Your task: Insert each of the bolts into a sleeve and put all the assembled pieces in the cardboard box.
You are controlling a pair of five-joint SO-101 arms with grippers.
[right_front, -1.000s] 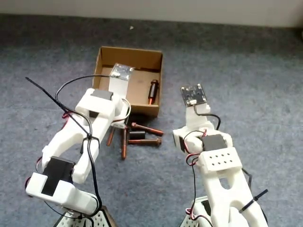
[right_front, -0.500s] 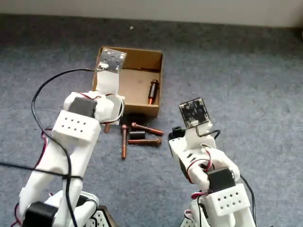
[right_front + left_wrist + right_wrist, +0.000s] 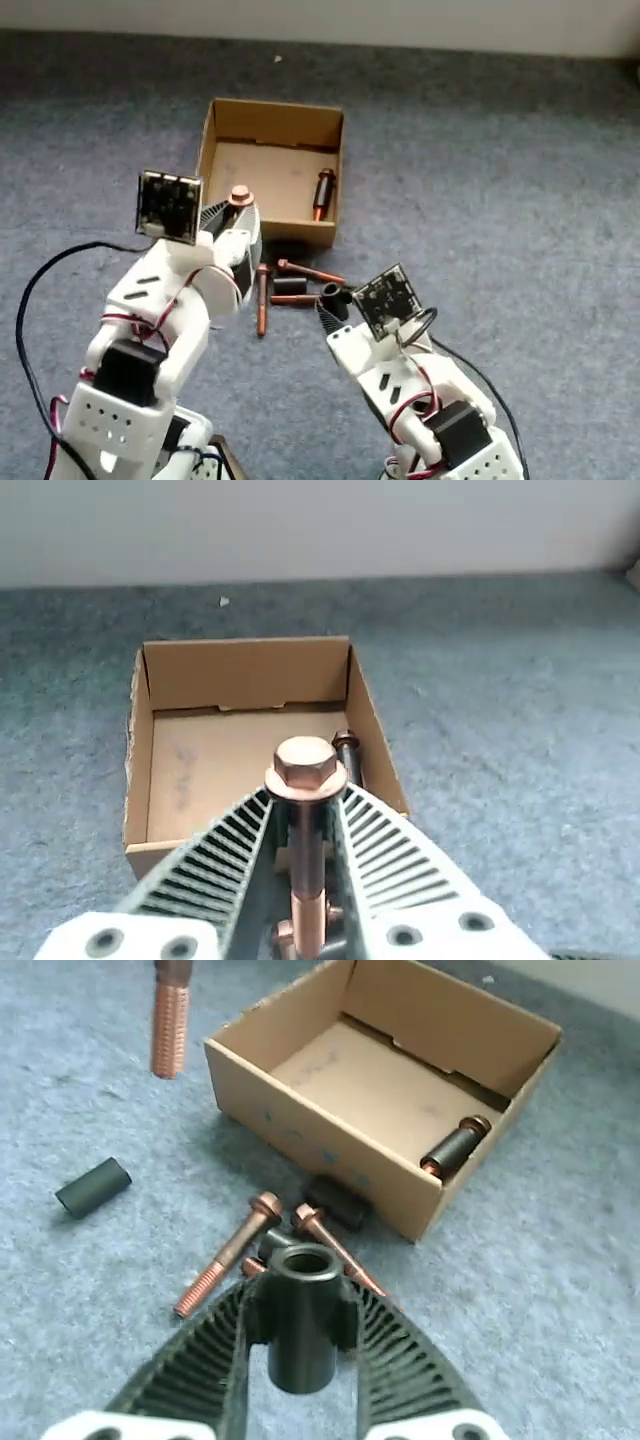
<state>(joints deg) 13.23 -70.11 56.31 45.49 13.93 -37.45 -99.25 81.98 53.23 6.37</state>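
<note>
left fingers [image 3: 225, 855] clamped on an upright copper bolt [image 3: 305, 775]; right fingers [image 3: 200, 1360] clamped on a black sleeve [image 3: 300, 1310].

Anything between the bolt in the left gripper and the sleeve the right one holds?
Nothing visible. The bolt and sleeve are held above the carpet; the loose bolts lie below, on it.
</note>
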